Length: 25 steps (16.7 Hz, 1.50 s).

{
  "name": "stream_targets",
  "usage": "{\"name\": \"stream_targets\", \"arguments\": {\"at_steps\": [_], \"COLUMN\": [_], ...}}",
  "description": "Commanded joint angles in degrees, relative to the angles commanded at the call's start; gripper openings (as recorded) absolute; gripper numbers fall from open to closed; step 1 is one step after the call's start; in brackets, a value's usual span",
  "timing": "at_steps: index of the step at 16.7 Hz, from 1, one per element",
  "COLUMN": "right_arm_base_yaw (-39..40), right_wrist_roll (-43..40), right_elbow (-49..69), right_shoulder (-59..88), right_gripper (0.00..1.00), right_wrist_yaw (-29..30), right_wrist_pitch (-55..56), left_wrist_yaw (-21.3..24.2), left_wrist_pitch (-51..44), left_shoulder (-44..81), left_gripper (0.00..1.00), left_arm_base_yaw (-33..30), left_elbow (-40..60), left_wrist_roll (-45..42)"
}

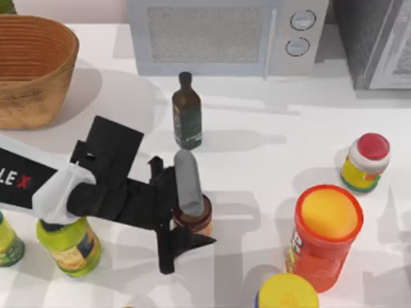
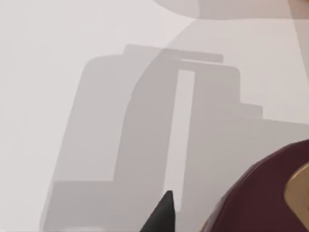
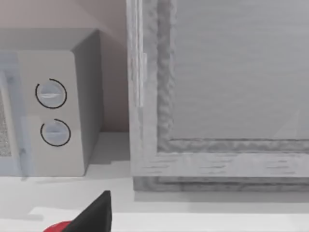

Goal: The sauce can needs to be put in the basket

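Maroon-topped, the sauce can [image 1: 192,219] stands on the white table [image 1: 257,154], near the middle. Your left gripper [image 1: 183,215] sits directly over it, fingers apart on either side, likely lined up to grasp. Wicker, the basket [image 1: 32,70] waits well apart at the table's far left corner. Your right arm is parked off to the right.

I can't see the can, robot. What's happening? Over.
Left pincer down over the sauce can, mid-table. Can not lifted clear yet. Basket sits far left corner. Dark bottle stands near that path.
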<state>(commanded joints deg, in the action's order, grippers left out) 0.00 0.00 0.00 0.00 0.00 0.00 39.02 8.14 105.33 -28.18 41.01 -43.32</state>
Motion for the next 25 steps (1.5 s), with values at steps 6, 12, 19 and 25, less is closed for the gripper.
{"name": "stream_targets", "arguments": {"at_steps": [6, 12, 19, 25], "right_arm_base_yaw": [0.00, 0.00, 0.00, 0.00], "right_wrist_roll": [0.00, 0.00, 0.00, 0.00], "right_elbow": [0.00, 0.00, 0.00, 0.00], "right_shoulder": [0.00, 0.00, 0.00, 0.00], "right_gripper": [1.00, 1.00, 1.00, 1.00], "right_wrist_yaw": [0.00, 0.00, 0.00, 0.00], "right_wrist_pitch": [0.00, 0.00, 0.00, 0.00], "left_wrist_yaw": [-3.86, -17.14, -29.72, -32.26], "left_wrist_pitch": [-5.56, -21.07, -36.80, -43.96], "left_shoulder": [-0.96, -5.17, -8.37, -7.71], "left_gripper": [0.00, 0.00, 0.00, 0.00], "left_arm_base_yaw": [-0.10, 8.02, 25.96, 35.33], "left_elbow": [3.34, 18.98, 42.65, 52.47], "left_wrist_roll": [4.56, 19.34, 33.45, 36.95]}}
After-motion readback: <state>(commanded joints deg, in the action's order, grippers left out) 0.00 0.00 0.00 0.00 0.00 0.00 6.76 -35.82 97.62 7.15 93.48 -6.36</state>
